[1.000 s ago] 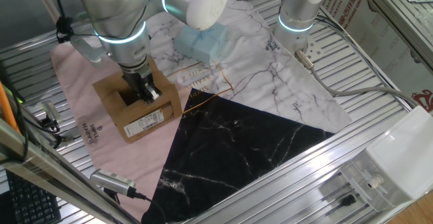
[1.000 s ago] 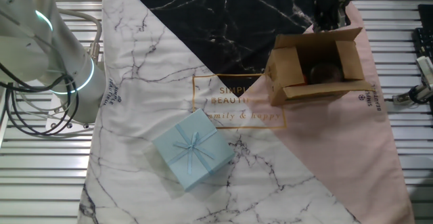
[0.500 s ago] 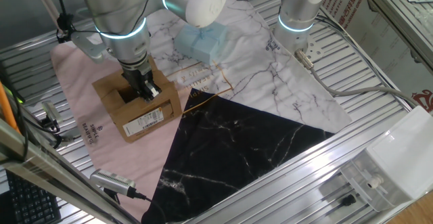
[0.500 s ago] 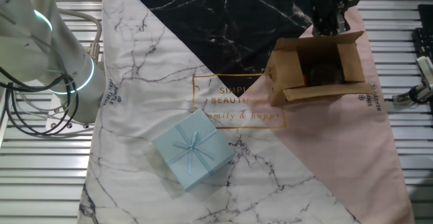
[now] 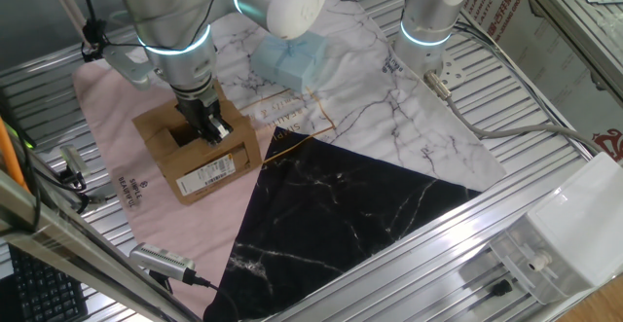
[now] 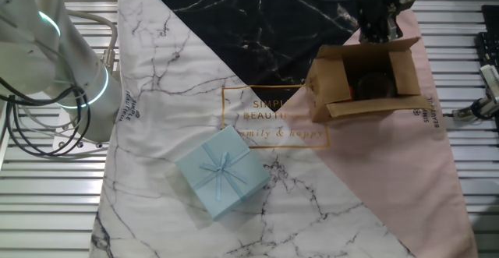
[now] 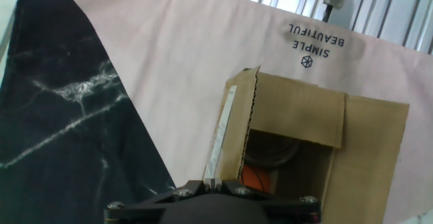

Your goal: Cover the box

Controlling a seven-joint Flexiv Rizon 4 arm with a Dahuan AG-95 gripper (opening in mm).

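The box [image 5: 200, 161] is a brown carton with a white label on its long side, standing open on the pink part of the cloth. It also shows in the other fixed view [image 6: 362, 83] and the hand view [image 7: 298, 149]. My gripper [image 5: 212, 127] is at the box's long labelled side, over the opening. In the hand view the gripper [image 7: 213, 181] is shut beside the flap [image 7: 233, 132], which stands upright. In the other fixed view the gripper [image 6: 376, 26] is at the box's far rim. A dark round thing and something orange [image 7: 260, 173] lie inside.
A pale blue gift package [image 5: 292, 59] with a ribbon sits on the white marbled cloth, also in the other fixed view [image 6: 222, 171]. A second arm's base [image 5: 428, 20] stands at the cloth's edge. A metal tool with a cable [image 5: 161, 260] lies near the table's front.
My gripper has shifted slightly along the box's rim and the flap stands a little more upright. The box and the blue package have not moved.
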